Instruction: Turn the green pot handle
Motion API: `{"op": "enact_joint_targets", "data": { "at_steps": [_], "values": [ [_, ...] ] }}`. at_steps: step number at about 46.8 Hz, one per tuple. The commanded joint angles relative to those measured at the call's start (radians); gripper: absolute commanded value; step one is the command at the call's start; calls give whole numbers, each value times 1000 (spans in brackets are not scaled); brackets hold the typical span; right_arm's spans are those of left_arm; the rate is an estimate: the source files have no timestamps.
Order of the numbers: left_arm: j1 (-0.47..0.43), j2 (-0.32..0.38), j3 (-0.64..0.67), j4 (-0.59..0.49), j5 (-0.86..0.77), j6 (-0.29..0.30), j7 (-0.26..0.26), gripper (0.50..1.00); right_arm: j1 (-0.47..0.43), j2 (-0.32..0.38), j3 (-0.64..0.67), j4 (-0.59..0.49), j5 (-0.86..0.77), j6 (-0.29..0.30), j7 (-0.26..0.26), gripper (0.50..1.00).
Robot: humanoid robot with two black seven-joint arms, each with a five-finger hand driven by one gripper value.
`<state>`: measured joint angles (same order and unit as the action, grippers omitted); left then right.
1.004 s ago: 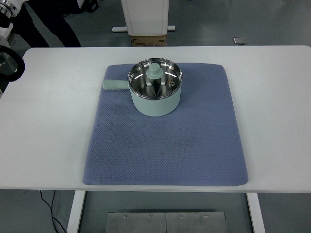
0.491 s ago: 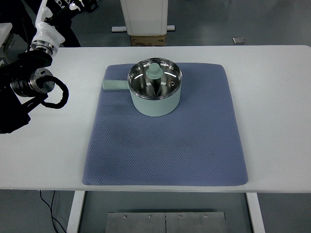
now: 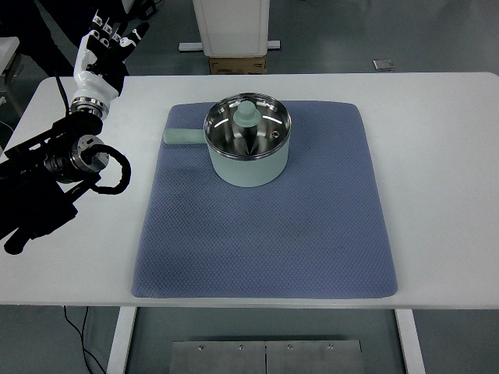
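A pale green pot (image 3: 248, 164) with a shiny steel inside and a green knob stands on the far part of a blue mat (image 3: 265, 226). Its stubby green handle (image 3: 182, 136) points left. My left arm (image 3: 54, 167) reaches in from the left edge, and its white hand (image 3: 104, 48) is raised over the table's far left corner, fingers spread and holding nothing. The hand is well to the left of the handle and apart from it. The right arm does not show.
The white table (image 3: 444, 171) carries only the mat and the pot. A white pedestal (image 3: 231, 27) and a cardboard box (image 3: 238, 65) stand behind the far edge. A dark-clothed person's part (image 3: 47, 35) shows at the top left.
My left arm has come further in from the left edge and down, and the white hand now shows with spread fingers. The pot has not moved.
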<state>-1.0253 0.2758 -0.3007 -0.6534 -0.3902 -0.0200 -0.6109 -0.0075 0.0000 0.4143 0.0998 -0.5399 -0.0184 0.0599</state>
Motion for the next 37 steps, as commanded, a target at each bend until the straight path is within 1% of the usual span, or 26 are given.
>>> {"op": "enact_joint_targets", "data": {
  "at_steps": [1, 6, 12, 19, 23, 28, 37],
  "values": [
    [13, -12, -21, 0, -1, -2, 0, 1000, 0, 0, 1, 0, 1, 0, 0, 1000],
    [39, -36, -57, 20, -1, -8, 0, 1000, 0, 0, 1, 0, 1, 0, 0, 1000],
    [54, -67, -64, 47, -1, -9, 0, 1000, -2, 0, 3, 0, 1, 0, -2, 1000],
    [68, -86, -66, 75, -1, -11, 20, 1000, -5, 0, 3, 0, 1, 0, -3, 1000],
    [71, -92, -66, 81, -1, -12, 20, 1000, -6, 0, 3, 0, 1, 0, -3, 1000],
    [79, -101, -66, 83, -1, -35, 20, 1000, -6, 0, 3, 1, 1, 0, -3, 1000],
    [96, -122, -75, 107, -1, -40, 20, 1000, -6, 0, 3, 1, 1, 2, -3, 1000]
  ]
}}
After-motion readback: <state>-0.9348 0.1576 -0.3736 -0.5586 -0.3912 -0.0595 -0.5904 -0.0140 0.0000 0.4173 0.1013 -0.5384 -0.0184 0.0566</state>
